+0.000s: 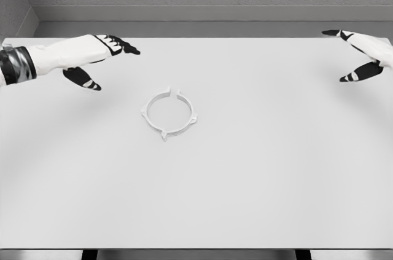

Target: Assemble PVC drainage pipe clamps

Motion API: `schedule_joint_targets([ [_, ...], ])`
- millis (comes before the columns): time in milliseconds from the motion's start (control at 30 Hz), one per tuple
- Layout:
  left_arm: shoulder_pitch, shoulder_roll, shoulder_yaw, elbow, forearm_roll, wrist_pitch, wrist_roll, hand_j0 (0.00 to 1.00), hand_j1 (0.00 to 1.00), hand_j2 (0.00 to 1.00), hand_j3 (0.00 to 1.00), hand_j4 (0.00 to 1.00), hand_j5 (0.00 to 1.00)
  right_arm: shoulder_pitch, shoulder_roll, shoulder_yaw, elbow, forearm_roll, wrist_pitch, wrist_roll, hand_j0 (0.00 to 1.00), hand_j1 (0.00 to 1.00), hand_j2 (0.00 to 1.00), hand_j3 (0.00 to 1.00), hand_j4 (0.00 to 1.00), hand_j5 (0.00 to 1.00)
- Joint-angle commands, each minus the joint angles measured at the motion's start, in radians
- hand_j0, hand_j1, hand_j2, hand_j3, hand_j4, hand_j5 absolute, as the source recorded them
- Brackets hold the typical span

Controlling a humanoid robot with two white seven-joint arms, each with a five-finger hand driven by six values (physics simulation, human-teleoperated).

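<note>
Reaching in, your open-fingered left hand (92, 57) and right hand (362, 57) could nudge the thin white plastic split-ring clamp (169, 114) lying mid-table (it looks light), sliding it across the white table (276, 180).

no readable text, labels, numbers or signs anywhere

My left hand (83, 57) has a smooth white shell with glossy black fingers tipped in white bands, and a ribbed silver-and-black wrist cuff (15, 65). My right hand (365, 54) shows the same white casing and black, white-banded fingers.
</note>
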Motion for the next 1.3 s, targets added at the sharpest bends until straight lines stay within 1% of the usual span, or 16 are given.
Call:
schedule_joint_targets([
  [0,-0.002,-0.064,-0.001,0.026,-0.054,0.002,-0.001,1.00,1.00,1.00,1.00,1.00,1.00,0.000,-0.003,-0.001,0.003,-0.005,0.003,0.000,1.00,1.00,1.00,1.00,1.00,1.00],
  [67,-0.041,-0.075,-0.002,0.065,-0.072,0.002,-0.001,1.00,1.00,1.00,1.00,1.00,1.00,-0.003,-0.005,-0.003,0.000,-0.005,0.003,0.000,1.00,1.00,1.00,1.00,1.00,1.00],
  [200,-0.072,-0.076,-0.015,0.072,-0.077,0.002,-0.001,1.00,1.00,1.00,1.00,1.00,1.00,0.000,0.006,0.008,-0.003,-0.004,0.003,0.000,1.00,1.00,1.00,1.00,1.00,1.00],
  [233,-0.083,-0.076,-0.036,0.072,-0.077,0.002,-0.001,1.00,1.00,1.00,1.00,1.00,1.00,-0.002,0.001,0.008,-0.003,-0.005,0.003,0.000,1.00,1.00,1.00,1.00,1.00,1.00],
  [300,-0.113,-0.076,-0.119,0.072,-0.078,0.002,0.001,1.00,1.00,1.00,1.00,1.00,1.00,-0.005,0.006,0.008,-0.005,-0.005,0.003,0.000,1.00,1.00,1.00,1.00,1.00,1.00],
  [367,-0.150,-0.073,-0.188,0.072,-0.084,0.002,0.062,1.00,1.00,1.00,1.00,1.00,1.00,-0.005,0.021,0.008,-0.005,-0.005,0.003,0.000,1.00,1.00,1.00,1.00,1.00,1.00],
  [400,-0.150,-0.073,-0.214,0.070,-0.122,0.002,0.111,1.00,1.00,1.00,1.00,1.00,1.00,-0.008,0.024,0.010,-0.003,-0.005,0.003,0.000,1.00,1.00,1.00,1.00,1.00,1.00],
  [433,-0.158,-0.070,-0.246,0.067,-0.214,0.002,0.237,1.00,1.00,1.00,1.00,1.00,1.00,-0.011,0.029,0.010,-0.003,-0.005,0.003,0.000,1.00,1.00,1.00,1.00,1.00,1.00],
  [467,-0.160,-0.066,-0.248,0.064,-0.273,0.002,0.314,1.00,1.00,1.00,1.00,1.00,1.00,-0.011,0.027,0.010,-0.003,-0.007,0.003,0.000,1.00,1.00,1.00,1.00,1.00,1.00],
  [500,-0.164,-0.064,-0.277,0.065,-0.285,0.002,0.343,1.00,1.00,1.00,1.00,1.00,1.00,-0.011,0.026,0.011,-0.003,-0.007,0.003,0.000,1.00,1.00,1.00,1.00,1.00,1.00],
  [533,-0.166,-0.064,-0.304,0.065,-0.287,0.002,0.344,1.00,1.00,1.00,1.00,1.00,1.00,-0.003,0.021,0.010,-0.003,-0.005,0.003,0.000,1.00,1.00,1.00,1.00,1.00,1.00],
  [633,-0.152,-0.073,-0.312,0.065,-0.290,0.002,0.343,1.00,1.00,1.00,1.00,1.00,1.00,-0.009,0.024,0.011,-0.003,-0.005,0.003,0.000,1.00,1.00,1.00,1.00,1.00,1.00],
  [667,-0.150,-0.072,-0.335,0.070,-0.290,0.002,0.345,1.00,1.00,1.00,1.00,1.00,1.00,-0.009,0.026,0.010,-0.003,-0.005,0.003,0.000,1.00,1.00,1.00,1.00,1.00,1.00],
  [767,-0.150,-0.070,-0.355,0.073,-0.311,0.002,0.345,1.00,1.00,1.00,1.00,1.00,1.00,-0.011,0.029,0.011,-0.005,-0.005,0.003,0.000,1.00,1.00,1.00,1.00,1.00,1.00],
  [900,-0.143,-0.104,-0.355,0.098,-0.357,0.002,0.345,1.00,1.00,1.00,1.00,1.00,1.00,-0.012,0.031,0.011,-0.003,-0.005,0.003,0.000,1.00,1.00,1.00,1.00,1.00,1.00],
  [1267,-0.143,-0.139,-0.358,0.127,-0.373,0.002,0.345,1.00,1.00,1.00,1.00,1.00,1.00,-0.011,0.029,0.011,-0.003,-0.005,0.003,0.000,1.00,1.00,1.00,1.00,1.00,1.00],
])
